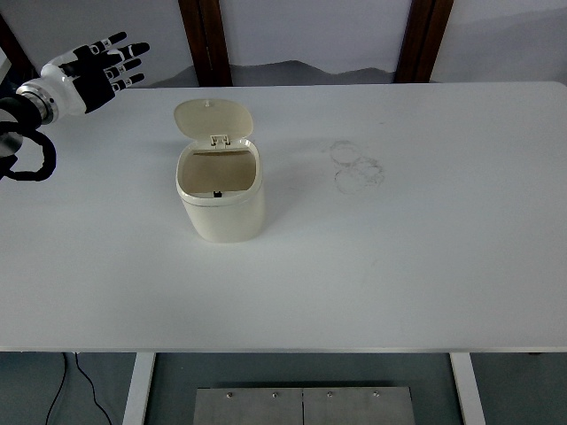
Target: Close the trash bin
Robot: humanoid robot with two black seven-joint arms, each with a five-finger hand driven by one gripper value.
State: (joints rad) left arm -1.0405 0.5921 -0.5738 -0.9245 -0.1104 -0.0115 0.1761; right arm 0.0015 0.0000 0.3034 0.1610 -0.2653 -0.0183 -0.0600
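A small cream trash bin (220,197) stands on the white table (399,257), left of centre. Its round lid (213,119) is flipped up and back on the rear hinge, so the inside shows. My left hand (99,65) hovers over the table's far left corner with its fingers spread, holding nothing. It is well to the left of the lid and apart from it. The right arm does not appear.
Faint ring marks (354,165) stain the tabletop right of the bin. Two dark wooden posts (205,40) stand behind the table's far edge. A black cable (31,159) loops off my left forearm at the left edge.
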